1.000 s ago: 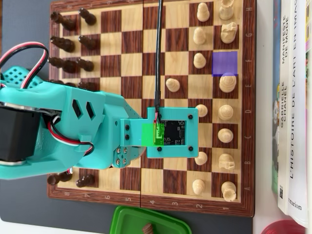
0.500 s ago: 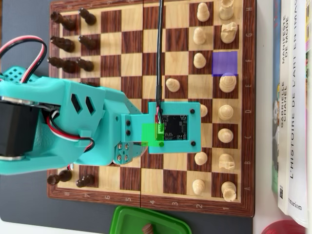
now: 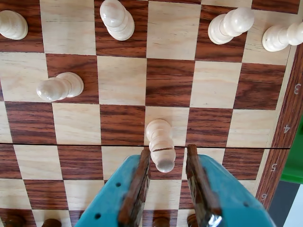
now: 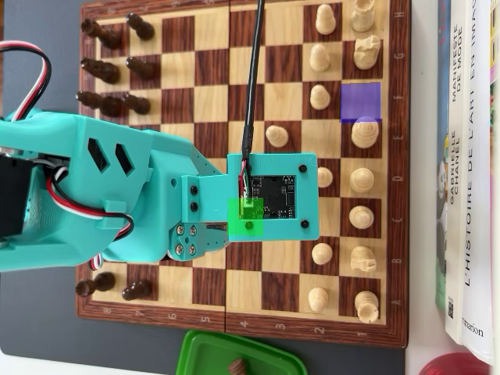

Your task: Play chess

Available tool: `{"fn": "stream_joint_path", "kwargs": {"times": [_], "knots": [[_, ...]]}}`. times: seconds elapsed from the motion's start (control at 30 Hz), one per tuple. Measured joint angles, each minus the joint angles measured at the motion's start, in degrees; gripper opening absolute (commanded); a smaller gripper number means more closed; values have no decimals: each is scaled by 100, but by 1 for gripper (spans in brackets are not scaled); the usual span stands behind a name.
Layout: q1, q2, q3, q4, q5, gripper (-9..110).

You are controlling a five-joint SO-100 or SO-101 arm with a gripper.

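In the wrist view, the claw [image 3: 165, 163] reaches in from the bottom edge with its two teal fingers [image 3: 135, 187] spread apart, brown pads facing inward. A white bishop [image 3: 159, 144] stands between the fingertips on the chessboard [image 3: 123, 80], its head in the gap, though neither pad clearly presses on it. The bishop's base sits on a light square just above the board's fold line. Farther up the board, four other white pieces [image 3: 116, 19] stand along the top rows, and one white pawn [image 3: 59, 86] stands alone at the left.

In the overhead view, the teal arm [image 4: 101, 195] stretches from the left over the chessboard [image 4: 195, 78], its wrist camera board [image 4: 273, 195] covering the claw and the bishop beneath it. Dark pieces [image 4: 109, 70] line the left side, white pieces [image 4: 361, 180] the right. A purple patch [image 4: 361, 100] marks one square at the right, a green patch [image 4: 247, 215] marks a spot under the wrist. Books [image 4: 469, 156] lie on the tabletop at the right edge, and a green lid [image 4: 234, 351] lies below the board.
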Motion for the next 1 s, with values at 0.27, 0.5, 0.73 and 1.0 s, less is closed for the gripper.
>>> {"fn": "stream_joint_path", "kwargs": {"times": [0.27, 0.5, 0.73, 1.0], "knots": [[-70, 1020, 0, 0, 0, 13], [-70, 1872, 0, 0, 0, 13], [-70, 2953, 123, -158, 18, 12], [-79, 4386, 1670, -1635, 18, 13]]}}
